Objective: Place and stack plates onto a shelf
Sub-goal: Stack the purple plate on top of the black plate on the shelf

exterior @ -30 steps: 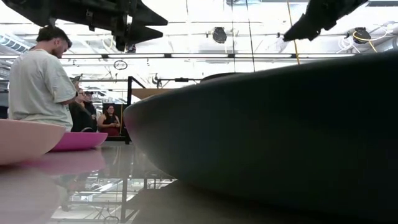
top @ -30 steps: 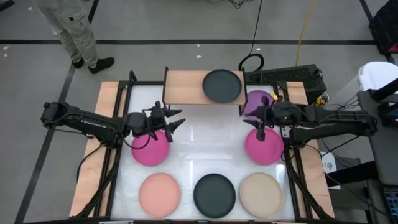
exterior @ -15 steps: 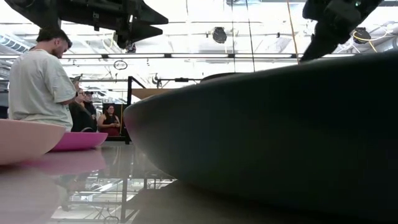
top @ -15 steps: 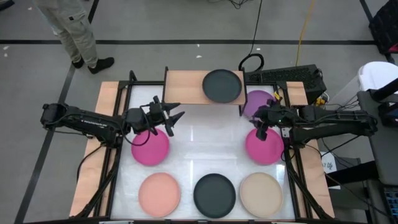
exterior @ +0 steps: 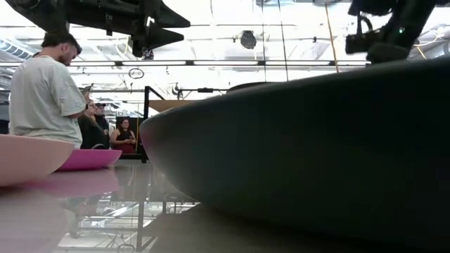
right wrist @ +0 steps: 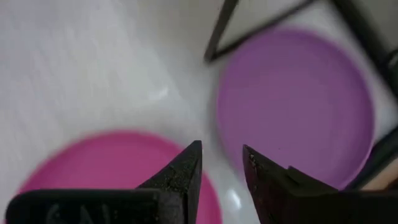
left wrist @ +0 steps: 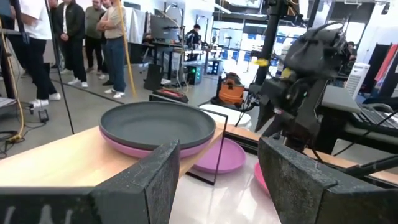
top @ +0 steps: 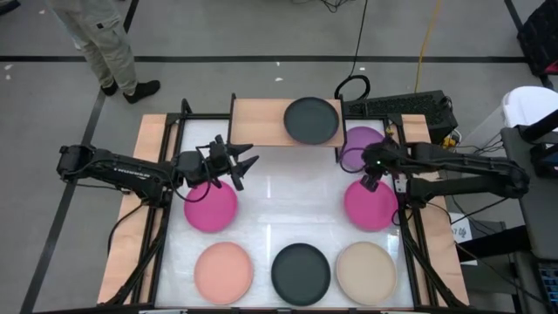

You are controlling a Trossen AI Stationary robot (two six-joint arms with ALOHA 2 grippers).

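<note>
Left pincer (top: 237,162): hangs over the white table (top: 288,201), at the far edge of a magenta plate (top: 210,207); its fingers (left wrist: 149,180) stand wide apart with nothing between them.
Right pincer (top: 370,179): over the gap between the purple plate (top: 362,144) and the second magenta plate (top: 370,205); its fingers (right wrist: 180,177) are parted only a little and hold nothing.
Shelf (top: 257,122): a light-wood board on black legs, beyond the left pincer and straight ahead of its open fingers in the left wrist view.
Stack on the shelf: a dark grey plate (top: 311,119) sits on the end of the board nearer the right pincer; the left wrist view shows it resting on a pink plate (left wrist: 134,146).
Purple plate: on the table just beside the shelf's leg, directly ahead of the right pincer's fingertips.
Second magenta plate: under and just behind the right pincer.
Near row: a salmon plate (top: 223,272), another dark grey plate (top: 301,272) and a beige plate (top: 366,272) lie side by side, well apart from both pincers.
Low view: the nearer dark grey plate fills most of it; people (exterior: 42,91) stand in the room behind.
</note>
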